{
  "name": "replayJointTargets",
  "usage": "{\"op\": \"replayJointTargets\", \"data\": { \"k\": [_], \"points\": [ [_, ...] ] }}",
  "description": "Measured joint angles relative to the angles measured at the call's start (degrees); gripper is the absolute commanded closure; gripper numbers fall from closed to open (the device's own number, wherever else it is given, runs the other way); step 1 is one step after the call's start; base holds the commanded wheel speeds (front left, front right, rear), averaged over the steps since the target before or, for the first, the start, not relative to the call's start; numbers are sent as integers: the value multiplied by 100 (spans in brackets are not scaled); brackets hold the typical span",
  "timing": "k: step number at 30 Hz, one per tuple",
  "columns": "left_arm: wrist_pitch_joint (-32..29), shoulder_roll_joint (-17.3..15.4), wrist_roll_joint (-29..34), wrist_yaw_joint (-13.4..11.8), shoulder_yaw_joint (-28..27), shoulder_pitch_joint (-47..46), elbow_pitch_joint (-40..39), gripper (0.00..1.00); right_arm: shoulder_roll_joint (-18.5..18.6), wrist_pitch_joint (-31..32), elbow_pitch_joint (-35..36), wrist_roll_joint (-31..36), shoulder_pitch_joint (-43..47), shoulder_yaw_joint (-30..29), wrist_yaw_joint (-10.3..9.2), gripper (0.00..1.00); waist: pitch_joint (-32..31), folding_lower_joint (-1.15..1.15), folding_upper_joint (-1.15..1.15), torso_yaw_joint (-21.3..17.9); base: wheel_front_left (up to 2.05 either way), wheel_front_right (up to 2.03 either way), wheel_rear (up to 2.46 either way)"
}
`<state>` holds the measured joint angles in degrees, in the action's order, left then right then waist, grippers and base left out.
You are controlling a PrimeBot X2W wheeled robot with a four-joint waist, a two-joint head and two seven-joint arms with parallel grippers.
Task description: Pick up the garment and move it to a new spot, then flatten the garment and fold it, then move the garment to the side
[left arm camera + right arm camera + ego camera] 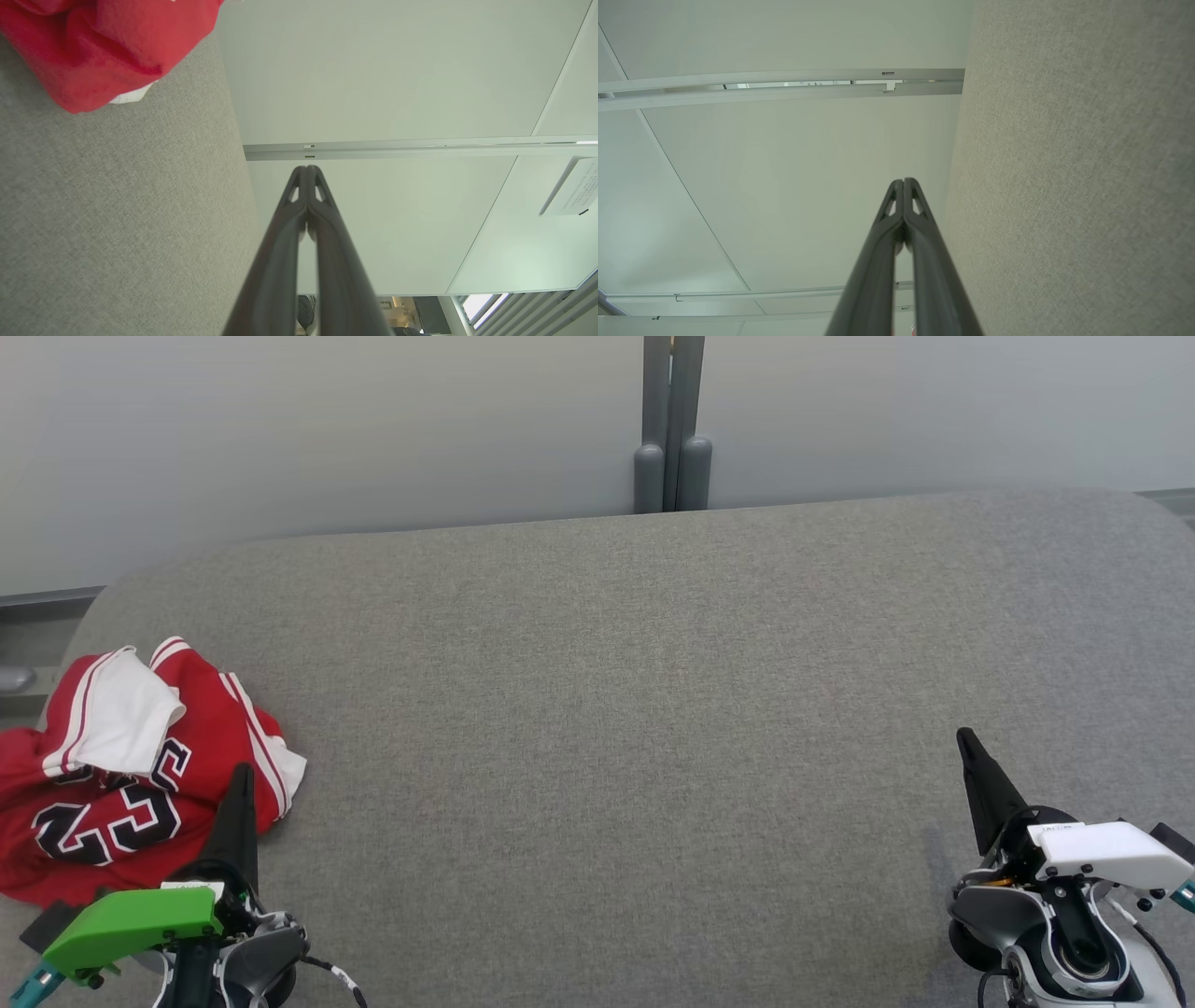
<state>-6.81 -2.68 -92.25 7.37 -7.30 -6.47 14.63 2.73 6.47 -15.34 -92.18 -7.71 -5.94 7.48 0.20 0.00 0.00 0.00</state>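
With left pincer [245, 773] and right pincer [964, 737] closed and empty, the crumpled jersey [140, 775] near the tabletop [653, 709] edge could slide off if nudged.

**Two arms, two colours**

The left end effector [245, 773] wears a green cover [131, 924] with a teal tip. The right end effector [964, 737] wears a white cover [1111, 854] with dark screws and a small label. Both have rounded grey housings [985, 905] and long, dark, tapering fingers [285, 252], slotted near the tips. A black-and-white banded cable [338, 979] runs from the left one.
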Motion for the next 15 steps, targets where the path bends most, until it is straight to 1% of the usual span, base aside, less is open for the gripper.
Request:
{"op": "replayJointTargets", "data": {
  "k": [15],
  "points": [
    [0, 0, 0, 0, 0, -1, 0, 100, 0, 0, 0, 0, 0, 0, 0, 100, 0, 0, 0, 0, 0, 0, 0]
  ]
}}
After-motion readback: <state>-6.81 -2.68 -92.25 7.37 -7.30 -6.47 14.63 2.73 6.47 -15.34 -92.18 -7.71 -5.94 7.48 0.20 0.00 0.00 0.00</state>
